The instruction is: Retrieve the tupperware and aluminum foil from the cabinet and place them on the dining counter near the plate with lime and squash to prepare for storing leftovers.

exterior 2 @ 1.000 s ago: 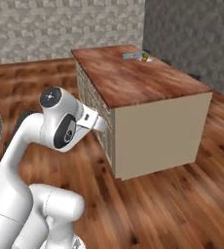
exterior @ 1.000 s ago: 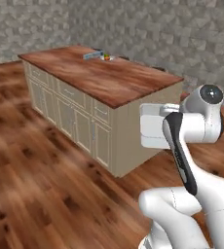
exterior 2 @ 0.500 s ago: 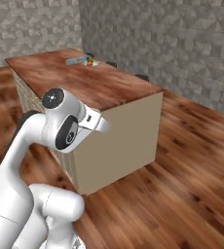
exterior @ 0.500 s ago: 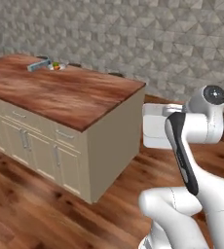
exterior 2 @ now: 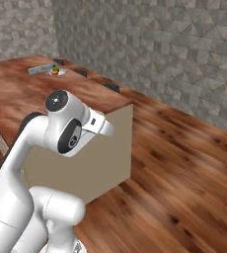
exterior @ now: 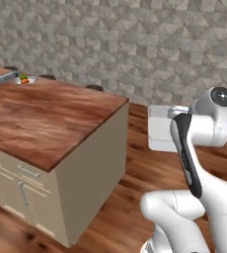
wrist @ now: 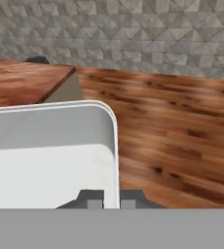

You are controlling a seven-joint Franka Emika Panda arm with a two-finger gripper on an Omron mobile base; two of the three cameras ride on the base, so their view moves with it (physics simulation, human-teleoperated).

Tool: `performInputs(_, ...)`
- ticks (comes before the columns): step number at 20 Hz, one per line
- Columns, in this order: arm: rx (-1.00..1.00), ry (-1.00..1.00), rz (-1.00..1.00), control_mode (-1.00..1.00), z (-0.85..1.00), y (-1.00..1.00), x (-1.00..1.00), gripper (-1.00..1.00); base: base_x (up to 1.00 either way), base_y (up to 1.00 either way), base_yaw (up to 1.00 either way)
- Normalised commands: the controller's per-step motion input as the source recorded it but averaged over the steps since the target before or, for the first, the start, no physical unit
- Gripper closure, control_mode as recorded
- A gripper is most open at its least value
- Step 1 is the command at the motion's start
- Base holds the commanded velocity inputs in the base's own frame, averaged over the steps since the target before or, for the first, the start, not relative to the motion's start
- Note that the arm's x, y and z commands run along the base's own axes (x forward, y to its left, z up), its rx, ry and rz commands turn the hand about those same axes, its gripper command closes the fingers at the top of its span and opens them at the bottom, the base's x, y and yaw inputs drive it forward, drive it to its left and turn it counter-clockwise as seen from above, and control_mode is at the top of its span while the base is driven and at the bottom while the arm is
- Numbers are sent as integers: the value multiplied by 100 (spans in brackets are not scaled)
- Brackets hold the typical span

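Note:
My gripper (wrist: 111, 199) is shut on the rim of the tupperware (wrist: 50, 155), a pale grey-white shallow container held out in front of the arm (exterior: 160, 129) above the wood floor. The dining counter (exterior: 46, 121) lies to the left. At its far end the aluminum foil (exterior: 2, 78) lies beside the plate (exterior: 25, 80), which carries the lime (exterior: 22, 75) and the squash (exterior: 25, 80). The right base view shows the foil (exterior 2: 40, 69) and plate (exterior 2: 57, 72) there too. The cabinet is out of view.
Dark stools (exterior: 94, 87) stand along the counter's far side (exterior 2: 112, 87). A grey stone-patterned wall (exterior: 135, 39) runs behind. Open wood floor (exterior 2: 184, 173) stretches to the right of the counter's end.
The whole picture has shifted: the base has turned, so the counter has slid left and nearer in both base views. The tupperware stays in my shut gripper.

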Motion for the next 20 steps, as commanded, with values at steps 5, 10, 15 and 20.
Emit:
performInputs(5, 0, 0, 0, 100, 0, 0, 0, 100, 100, -81, -1)
performInputs(10, 0, 0, 0, 100, 0, 0, 0, 100, 100, -93, 6)
performInputs(15, 0, 0, 0, 100, 0, 0, 0, 100, 100, -84, 26)
performInputs(20, 0, 0, 0, 100, 0, 0, 0, 100, 100, -66, 40)
